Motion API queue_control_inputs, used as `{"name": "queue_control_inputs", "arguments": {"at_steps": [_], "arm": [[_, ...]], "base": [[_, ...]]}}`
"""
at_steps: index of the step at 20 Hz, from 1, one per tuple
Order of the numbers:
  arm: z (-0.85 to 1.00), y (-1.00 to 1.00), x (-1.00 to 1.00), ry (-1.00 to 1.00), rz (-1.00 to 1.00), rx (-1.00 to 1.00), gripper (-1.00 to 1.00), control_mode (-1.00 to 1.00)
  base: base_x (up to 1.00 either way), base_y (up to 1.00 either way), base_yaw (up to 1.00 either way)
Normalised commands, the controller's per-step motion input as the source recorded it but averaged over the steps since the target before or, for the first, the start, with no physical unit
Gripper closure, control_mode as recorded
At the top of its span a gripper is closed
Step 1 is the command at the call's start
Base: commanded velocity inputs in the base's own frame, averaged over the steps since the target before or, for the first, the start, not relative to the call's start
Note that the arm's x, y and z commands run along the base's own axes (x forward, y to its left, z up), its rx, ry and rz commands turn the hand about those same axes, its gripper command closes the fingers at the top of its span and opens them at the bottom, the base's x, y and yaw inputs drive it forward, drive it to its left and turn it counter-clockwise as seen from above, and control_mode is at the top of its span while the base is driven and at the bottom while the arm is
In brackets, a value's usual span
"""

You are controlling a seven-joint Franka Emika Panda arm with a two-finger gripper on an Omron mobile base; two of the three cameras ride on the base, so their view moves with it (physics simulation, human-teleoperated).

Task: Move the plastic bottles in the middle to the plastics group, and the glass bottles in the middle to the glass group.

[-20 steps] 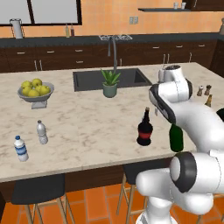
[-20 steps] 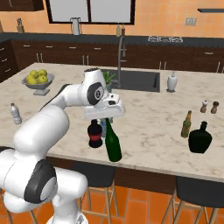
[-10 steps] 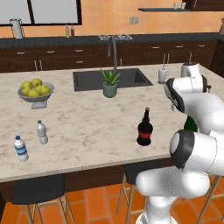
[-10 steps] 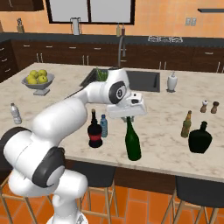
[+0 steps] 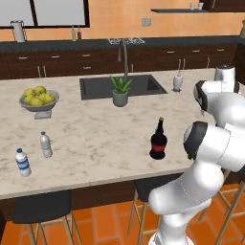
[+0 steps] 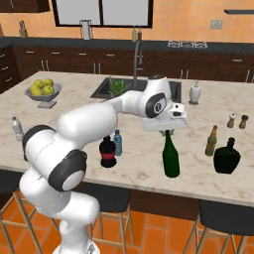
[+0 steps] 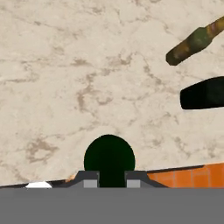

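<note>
End effector (image 6: 169, 130) pinches the green bottle (image 6: 171, 158) by its neck, upright near the worktop's (image 6: 139, 166) front edge. Counted: one black red-labelled bottle (image 6: 107, 152) and one blue bottle (image 6: 117, 143) mid-worktop; one brown bottle (image 6: 212, 141) and one squat dark bottle (image 6: 227, 157) right; two clear bottles (image 5: 45, 144) far left. Open marble lies between green and brown bottles.

bare counter (image 6: 196, 171), brown bottle (image 6: 212, 141) beyond

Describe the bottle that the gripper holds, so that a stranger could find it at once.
On the marble island counter, look right of the sink, near the front edge. Under the gripper stands a tall dark green wine bottle, held by its neck. It is taller than the slim brown bottle and the squat black bottle to its right.
</note>
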Motion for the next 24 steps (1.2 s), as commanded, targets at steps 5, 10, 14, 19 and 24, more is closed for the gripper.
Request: {"name": "queue_control_inputs", "arguments": {"at_steps": [5, 10, 14, 19, 24], "arm": [[0.00, -0.64, 0.30, -0.14, 0.00, 0.05, 1.00, -1.00], [0.00, -0.44, 0.42, -0.09, 0.00, 0.00, 1.00, -1.00], [-0.04, -0.37, 0.49, 0.00, 0.00, 0.00, 1.00, -1.00], [-0.35, -0.24, 0.26, 0.00, 0.00, 0.05, 1.00, -1.00], [-0.35, -0.27, 0.30, 0.00, 0.00, 0.07, 1.00, -1.00]], "base": [[0.00, 0.00, 0.00], [0.00, 0.00, 0.00], [0.00, 0.00, 0.00], [0.00, 0.00, 0.00], [0.00, 0.00, 0.00]]}}
